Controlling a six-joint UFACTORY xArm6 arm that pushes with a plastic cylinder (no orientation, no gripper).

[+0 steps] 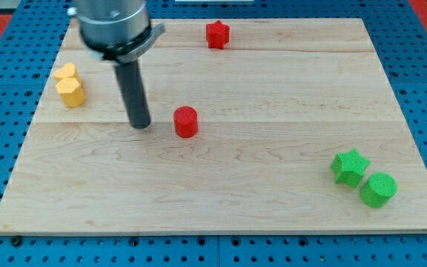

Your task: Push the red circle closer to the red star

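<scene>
The wooden board (221,185) holds six blocks: two red, two yellow, two green. Taking the red circle (186,122) as landmark, my tip (140,125) stands just to its left, near but apart. There are no fingers, only the bare rod. The red star (217,34) lies well above it, slightly right. A yellow hexagon (71,92) and another yellow block (65,72) sit touching, far left. The green star (349,166) and green circle (379,189) sit side by side, far lower right.

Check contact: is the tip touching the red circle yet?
Apart. The camera view shows a strip of bare wood between my tip and the red circle; the tip sits to the circle's left in the view.
</scene>
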